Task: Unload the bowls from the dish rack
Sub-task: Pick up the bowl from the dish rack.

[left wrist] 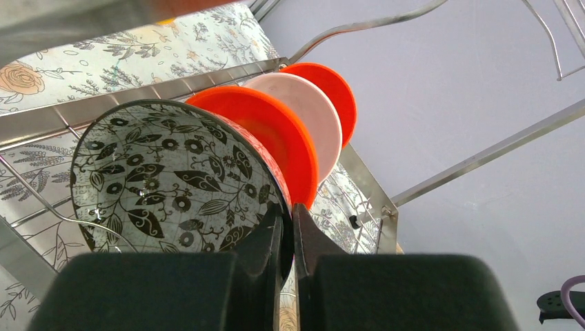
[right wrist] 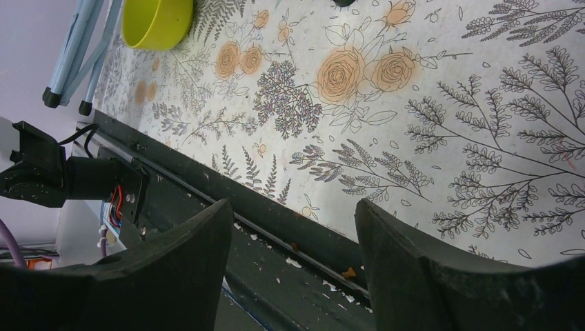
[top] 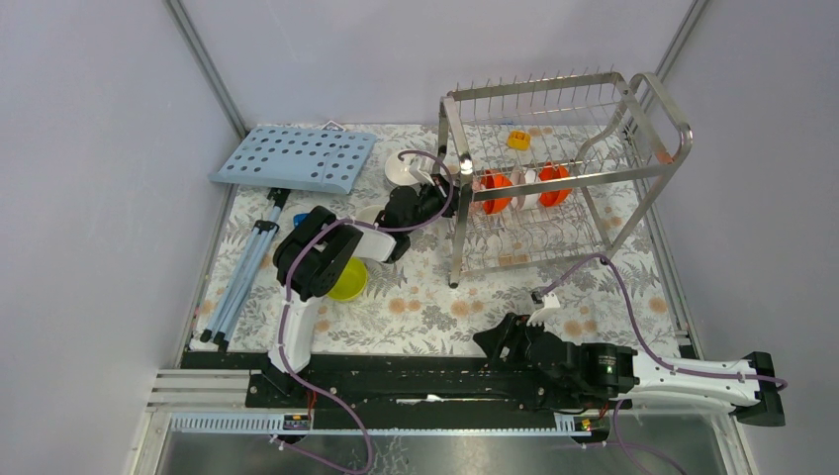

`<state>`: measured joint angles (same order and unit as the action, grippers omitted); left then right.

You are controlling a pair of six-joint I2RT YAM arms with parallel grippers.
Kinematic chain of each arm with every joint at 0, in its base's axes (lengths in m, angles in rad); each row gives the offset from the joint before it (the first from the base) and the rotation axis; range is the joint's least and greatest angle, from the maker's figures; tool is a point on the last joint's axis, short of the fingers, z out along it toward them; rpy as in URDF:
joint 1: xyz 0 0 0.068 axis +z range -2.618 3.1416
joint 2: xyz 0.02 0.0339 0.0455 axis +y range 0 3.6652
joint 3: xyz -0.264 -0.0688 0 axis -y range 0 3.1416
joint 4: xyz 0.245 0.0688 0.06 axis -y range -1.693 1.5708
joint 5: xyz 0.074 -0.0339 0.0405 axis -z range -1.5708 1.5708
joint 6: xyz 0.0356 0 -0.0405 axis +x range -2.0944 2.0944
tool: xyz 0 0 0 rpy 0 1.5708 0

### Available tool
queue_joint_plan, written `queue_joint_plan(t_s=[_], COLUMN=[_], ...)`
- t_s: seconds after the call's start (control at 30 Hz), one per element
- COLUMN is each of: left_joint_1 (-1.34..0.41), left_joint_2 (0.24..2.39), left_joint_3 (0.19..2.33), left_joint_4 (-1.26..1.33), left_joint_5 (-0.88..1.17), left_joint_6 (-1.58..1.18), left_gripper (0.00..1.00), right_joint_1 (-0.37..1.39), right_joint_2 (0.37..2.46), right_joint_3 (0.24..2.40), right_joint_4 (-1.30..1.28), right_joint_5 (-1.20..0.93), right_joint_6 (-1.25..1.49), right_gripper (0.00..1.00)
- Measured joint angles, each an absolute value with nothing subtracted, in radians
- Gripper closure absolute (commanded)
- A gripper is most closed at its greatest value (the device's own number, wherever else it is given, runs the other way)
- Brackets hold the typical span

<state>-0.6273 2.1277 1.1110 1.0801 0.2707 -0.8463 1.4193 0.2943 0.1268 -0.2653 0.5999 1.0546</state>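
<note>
Bowls (top: 552, 183) are stood on edge in the dish rack (top: 539, 87) at the far right of the counter (top: 425, 307); the black-and-white bowl (left wrist: 165, 179) is pinched at its rim by the left pincer (left wrist: 290, 224); the right pincer (right wrist: 293, 234) is held spread over the near edge.

Green bowl (top: 350, 283) half hidden by left arm (top: 315, 252), patterned bowl (left wrist: 165, 176) rim partly covered by left jaws, far orange bowl (left wrist: 339, 96) mostly hidden behind pale bowl (left wrist: 307, 114), tripod (right wrist: 76, 48) cut off by edge
</note>
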Motion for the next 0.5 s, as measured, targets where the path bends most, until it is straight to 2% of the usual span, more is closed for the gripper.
queue_joint_plan(t_s=[0.5], left_joint_1=[-0.617], left_joint_2=[2.128], left_joint_3=[1.085], left_joint_4=[1.189], left_joint_5=[0.331], left_joint_6=[-0.958], left_gripper=[1.00], right_joint_1=[1.419], right_joint_2=[0.295], right_joint_3=[0.126], right_joint_4=[-0.265], right_joint_5=[0.600], right_joint_6=[1.055], right_gripper=[0.30])
